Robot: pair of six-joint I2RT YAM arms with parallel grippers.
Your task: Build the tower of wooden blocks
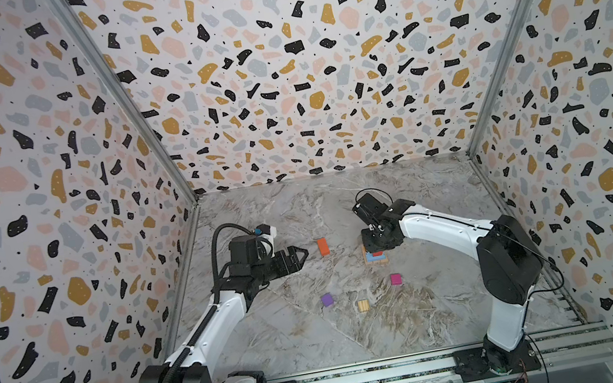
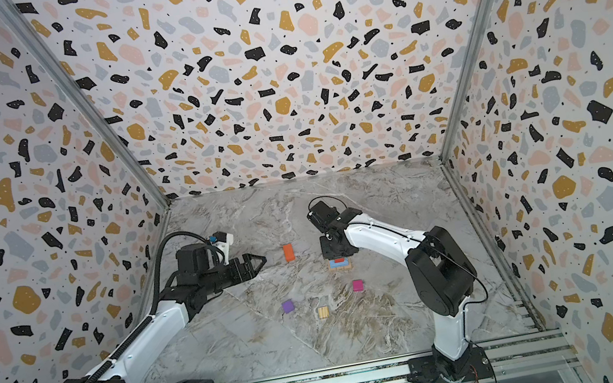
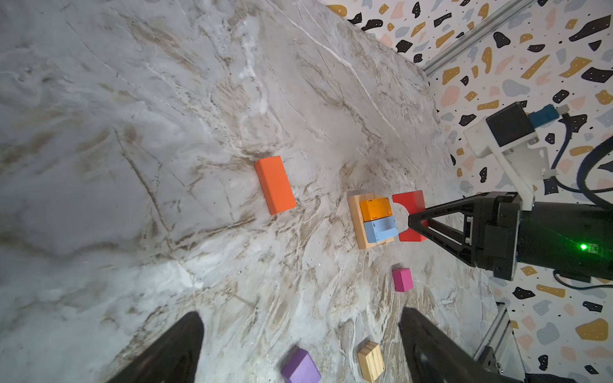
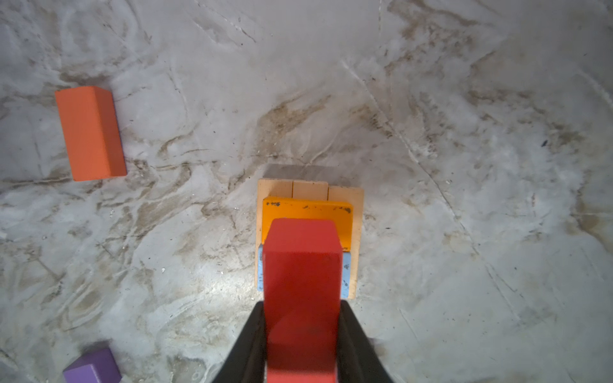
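The tower (image 1: pixel 375 260) (image 2: pixel 340 266) is a tan plank base (image 4: pixel 356 212) with an orange block (image 4: pixel 308 210) and a blue block (image 3: pixel 378 230) side by side on it. Just above it hangs a red arch block (image 4: pixel 302 265) (image 3: pixel 411 202), a small gap showing under it in the left wrist view. My right gripper (image 4: pixel 302 305) (image 1: pixel 377 251) is shut on this red block, pointing down. My left gripper (image 3: pixel 300 320) (image 1: pixel 300 254) (image 2: pixel 259 261) hovers open and empty at the left, well away from the tower.
An orange brick (image 1: pixel 323 246) (image 3: pixel 275 185) lies between my left gripper and the tower. Nearer the front lie a purple cube (image 1: pixel 327 299) (image 3: pixel 301 366), a small tan block (image 1: pixel 363 305) (image 3: pixel 371 361) and a pink cube (image 1: pixel 395 279) (image 3: pixel 402 279). Patterned walls enclose three sides.
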